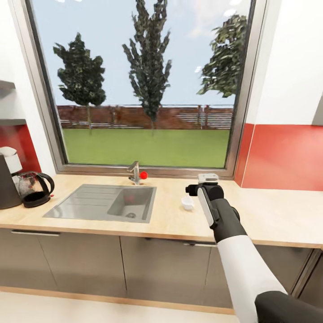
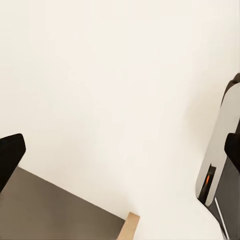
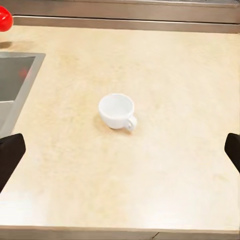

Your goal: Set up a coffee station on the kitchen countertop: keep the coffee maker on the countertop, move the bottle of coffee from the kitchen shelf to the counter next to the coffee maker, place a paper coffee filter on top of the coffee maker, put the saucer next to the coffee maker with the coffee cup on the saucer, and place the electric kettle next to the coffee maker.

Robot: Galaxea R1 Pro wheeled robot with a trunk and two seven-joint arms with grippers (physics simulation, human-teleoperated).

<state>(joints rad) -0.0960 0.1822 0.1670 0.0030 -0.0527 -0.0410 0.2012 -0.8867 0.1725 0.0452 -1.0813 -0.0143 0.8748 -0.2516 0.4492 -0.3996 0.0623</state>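
Our right gripper (image 3: 120, 150) hovers over the tabletop (image 1: 278, 215) with its jaws spread wide and nothing between them; in the right wrist view the dark fingertips (image 3: 10, 155) sit at the two side edges of the frame. The coffee cup (image 3: 117, 111) stands upright near the centre of that view, clear of both tips, its handle pointing toward the lower right. In the head view the cup sits at centre right, just right of the sink (image 1: 103, 202), and well apart from the coffee maker (image 1: 6, 179) and the electric kettle (image 1: 33, 188) at the left edge. The left gripper (image 2: 120, 150) faces the pale floor, its jaws released too.

We judge the step in hand is grasping the cup. To do it well we should come down straight over it, keep the rim centred between the jaws, avoid nudging the handle, and close only once the tips straddle the wall, since a light cup may slide.
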